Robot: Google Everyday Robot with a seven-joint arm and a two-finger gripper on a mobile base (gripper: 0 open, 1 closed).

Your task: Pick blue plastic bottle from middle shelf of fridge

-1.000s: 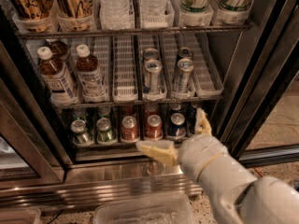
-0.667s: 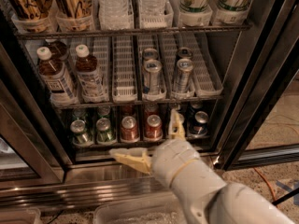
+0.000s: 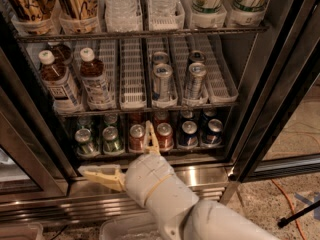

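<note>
While hovering low by the fridge (image 3: 210,178) base, holds tool (image 3: 115,148) released, fingers splayed wide, gripping nothing; likely pre-opened for the reach. Shows blue plastic bottle (image 3: 93,82) upright in a left lane tray of middle shelf (image 3: 132,74), lined up by tray walls, above tool.

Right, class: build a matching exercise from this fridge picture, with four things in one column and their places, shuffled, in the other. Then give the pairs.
Things
1. small clear plastic bottles with white caps
2. tall silver cans
3. short green, red and blue cans
4. cream two-finger gripper

Places
A. on the bottom dark wire rack
B. left lanes of the middle shelf
C. low in front of the bottom rack, fingers spread open
D. centre-right lanes of the middle shelf

Pairs: 1-B, 2-D, 3-A, 4-C
</note>
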